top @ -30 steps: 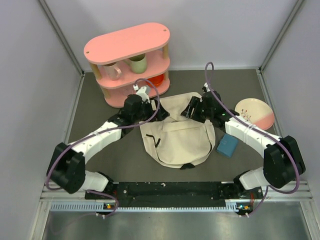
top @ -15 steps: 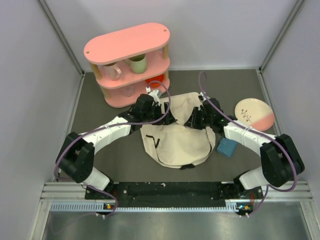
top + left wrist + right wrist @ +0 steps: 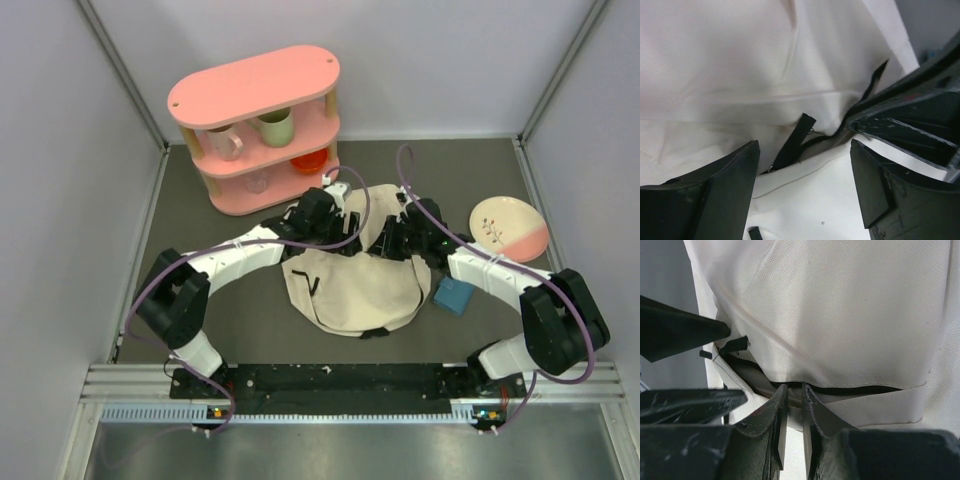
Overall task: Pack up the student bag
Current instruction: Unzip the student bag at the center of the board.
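Student bag (image 3: pixel 350 285): cream soft fabric, rounded outline, lying flat at centre of the top view, curved end toward the lower edge. Fabric slack and creased. Dark zipper line (image 3: pixel 865 389) crosses the upper part, gaping open. 1 short black strap tab (image 3: pixel 313 283) left of centre; 1 small black buckle (image 3: pixel 372 331) at the bottom edge
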{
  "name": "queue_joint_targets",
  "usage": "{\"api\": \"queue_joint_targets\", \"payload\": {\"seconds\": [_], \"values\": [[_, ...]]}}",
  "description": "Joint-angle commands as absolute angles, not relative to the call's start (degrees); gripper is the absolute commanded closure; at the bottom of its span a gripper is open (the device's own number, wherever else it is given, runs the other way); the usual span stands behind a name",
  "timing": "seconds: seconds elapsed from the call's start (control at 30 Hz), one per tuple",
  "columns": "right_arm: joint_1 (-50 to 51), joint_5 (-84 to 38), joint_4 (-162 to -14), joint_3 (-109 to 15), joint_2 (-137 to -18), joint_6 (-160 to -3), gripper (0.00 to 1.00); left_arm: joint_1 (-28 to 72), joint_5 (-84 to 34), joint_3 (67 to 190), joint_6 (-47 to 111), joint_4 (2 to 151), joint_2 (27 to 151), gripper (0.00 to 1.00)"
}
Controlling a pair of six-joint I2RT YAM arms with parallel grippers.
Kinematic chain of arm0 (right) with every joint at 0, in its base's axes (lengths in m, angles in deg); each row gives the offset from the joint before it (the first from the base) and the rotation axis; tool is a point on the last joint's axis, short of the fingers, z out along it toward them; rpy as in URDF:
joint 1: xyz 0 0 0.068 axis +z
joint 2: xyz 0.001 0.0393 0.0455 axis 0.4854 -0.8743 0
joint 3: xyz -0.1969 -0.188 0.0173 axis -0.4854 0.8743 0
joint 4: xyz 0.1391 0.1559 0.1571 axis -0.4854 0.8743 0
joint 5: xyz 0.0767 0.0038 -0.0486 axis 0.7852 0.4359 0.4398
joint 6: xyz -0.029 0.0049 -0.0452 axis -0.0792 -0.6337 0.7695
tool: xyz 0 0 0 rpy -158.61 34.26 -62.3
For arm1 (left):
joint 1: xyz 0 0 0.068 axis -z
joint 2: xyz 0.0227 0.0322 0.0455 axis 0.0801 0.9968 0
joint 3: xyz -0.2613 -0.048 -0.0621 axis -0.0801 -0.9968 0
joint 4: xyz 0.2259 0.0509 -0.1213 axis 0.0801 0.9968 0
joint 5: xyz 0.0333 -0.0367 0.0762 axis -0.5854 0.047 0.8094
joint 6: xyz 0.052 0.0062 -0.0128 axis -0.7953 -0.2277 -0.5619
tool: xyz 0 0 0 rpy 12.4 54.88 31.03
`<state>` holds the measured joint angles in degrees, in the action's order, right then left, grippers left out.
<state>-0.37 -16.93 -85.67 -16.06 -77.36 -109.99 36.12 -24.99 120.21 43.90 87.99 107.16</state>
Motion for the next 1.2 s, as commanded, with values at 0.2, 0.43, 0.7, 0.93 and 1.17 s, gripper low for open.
{"api": "queue_joint_targets", "payload": {"seconds": [0.2, 0.43, 0.7, 0.93, 1.17], "values": [[0.05, -14.95, -82.88, -14.35, -77.53, -110.41, 0.83, 35.75, -14.52, 123.88, 40.98, 92.10, 110.54, 0.33], [0.05, -14.95, -83.14, -14.00, -77.71, -110.76, 0.82, 35.75, -15.05, 122.91, 41.33, 92.19, 110.29, 0.71], [0.05, -16.62, -83.14, -13.74, -79.02, -111.64, 0.83, 35.31, -9.00, 118.61, 42.12, 93.59, 106.77, 1.00], [0.14, -18.03, -82.61, -12.42, -81.13, -111.73, 0.87, 31.18, -1.34, 109.73, 43.53, 94.56, 100.01, 1.00], [0.14, -17.94, -83.41, -12.15, -82.10, -112.25, 0.87, 30.48, 3.22, 108.23, 45.28, 97.10, 99.65, 1.00]]}}
